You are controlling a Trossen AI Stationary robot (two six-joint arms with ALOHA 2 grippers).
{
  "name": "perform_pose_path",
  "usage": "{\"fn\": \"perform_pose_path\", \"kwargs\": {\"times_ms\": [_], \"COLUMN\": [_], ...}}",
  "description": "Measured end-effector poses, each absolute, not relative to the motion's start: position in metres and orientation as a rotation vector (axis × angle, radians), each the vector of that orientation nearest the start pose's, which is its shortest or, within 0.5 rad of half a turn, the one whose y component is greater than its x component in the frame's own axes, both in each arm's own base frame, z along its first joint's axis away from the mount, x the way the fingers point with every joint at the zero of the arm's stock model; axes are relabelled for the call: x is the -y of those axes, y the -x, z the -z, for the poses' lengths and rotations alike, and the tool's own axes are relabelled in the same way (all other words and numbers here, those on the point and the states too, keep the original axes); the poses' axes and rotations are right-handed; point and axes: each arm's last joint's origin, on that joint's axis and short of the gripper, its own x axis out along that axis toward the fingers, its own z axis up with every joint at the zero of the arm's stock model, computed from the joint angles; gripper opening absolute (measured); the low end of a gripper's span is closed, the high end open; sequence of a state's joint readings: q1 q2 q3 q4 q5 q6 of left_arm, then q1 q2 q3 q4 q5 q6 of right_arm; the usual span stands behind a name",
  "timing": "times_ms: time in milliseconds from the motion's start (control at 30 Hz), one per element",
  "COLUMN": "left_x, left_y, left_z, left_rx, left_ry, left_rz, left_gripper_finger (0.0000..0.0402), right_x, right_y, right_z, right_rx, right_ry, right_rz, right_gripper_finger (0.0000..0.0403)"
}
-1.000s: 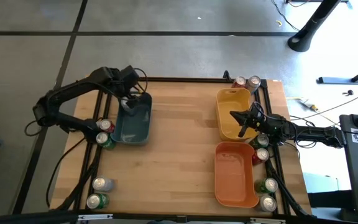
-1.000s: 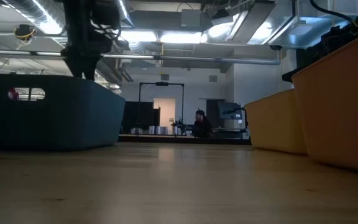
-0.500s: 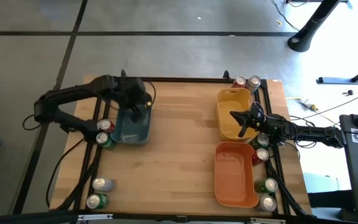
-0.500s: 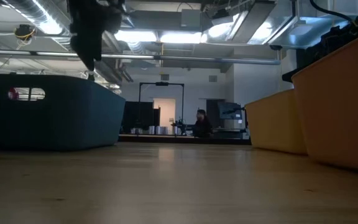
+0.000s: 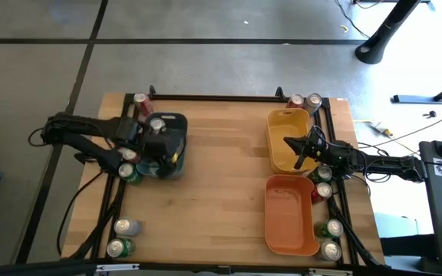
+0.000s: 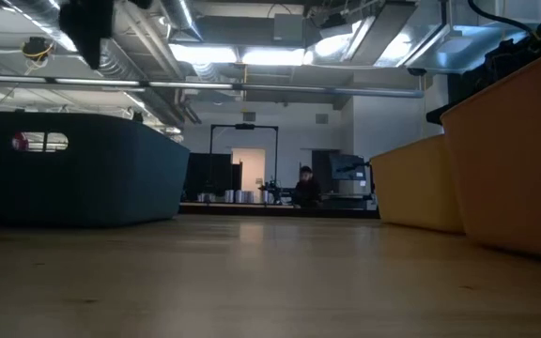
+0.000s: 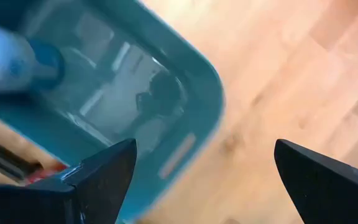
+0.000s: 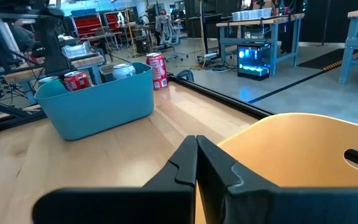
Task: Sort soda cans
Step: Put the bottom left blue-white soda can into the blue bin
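Observation:
The soda cans stand in groups along the table's left and right rails. One silver-topped can (image 5: 157, 124) stands upright in the far end of the blue-grey bin (image 5: 176, 123) and shows as a pale can (image 7: 5, 56) in the left wrist view. A red can (image 5: 140, 100) stands at the far left corner, and two cans (image 5: 129, 162) stand just left of the bin. My left gripper (image 5: 169, 156) hangs open over the bin's near end, pointing steeply down, with nothing between its fingers (image 7: 104, 174). My right gripper (image 5: 298, 153) rests shut and level above the yellow bin (image 5: 286, 123).
An orange bin (image 5: 288, 216) lies near the right edge, in front of the yellow one. More cans stand at the far right corner (image 5: 305, 100), along the right rail (image 5: 324, 182) (image 5: 331, 238) and at the near left (image 5: 121, 236). Bare wood lies between the bins.
My left gripper has swung from over the bin's far end toward the table's near edge, rising a little and turning about its wrist, and has stayed open. The silver-topped can in the bin and the red can at the far left corner now show uncovered.

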State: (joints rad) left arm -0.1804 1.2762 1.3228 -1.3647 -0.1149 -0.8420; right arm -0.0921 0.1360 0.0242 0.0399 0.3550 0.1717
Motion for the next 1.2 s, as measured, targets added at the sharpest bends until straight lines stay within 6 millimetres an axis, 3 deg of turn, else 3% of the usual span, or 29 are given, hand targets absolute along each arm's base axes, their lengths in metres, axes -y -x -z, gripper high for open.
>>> {"fn": "perform_pose_path", "kwargs": {"times_ms": [367,600,933,1200], "left_x": [0.110,0.148,0.186,0.203], "left_y": [-0.187,-0.170,-0.154,-0.135], "left_z": [-0.329,-0.321,-0.305,-0.302], "left_rx": [-1.284,-1.358,-1.470,-1.468], "left_ry": [0.665,0.757,0.795,0.862], "left_rz": [-0.439,-0.487,-0.580,-0.671], "left_gripper_finger": [0.0367,0.0367,0.0367,0.0367], "right_x": [0.019,0.019,0.019,0.019], "right_y": [-0.102,-0.102,-0.102,-0.102], "right_z": [-0.164,-0.164,-0.163,-0.163], "right_rx": [-0.049,-0.054,-0.055,-0.056], "right_ry": [-0.146,-0.131,-0.135,-0.136], "right_rz": [0.449,0.449,0.450,0.442], "right_gripper_finger": [0.0007,0.0007,0.0007,0.0007]}}
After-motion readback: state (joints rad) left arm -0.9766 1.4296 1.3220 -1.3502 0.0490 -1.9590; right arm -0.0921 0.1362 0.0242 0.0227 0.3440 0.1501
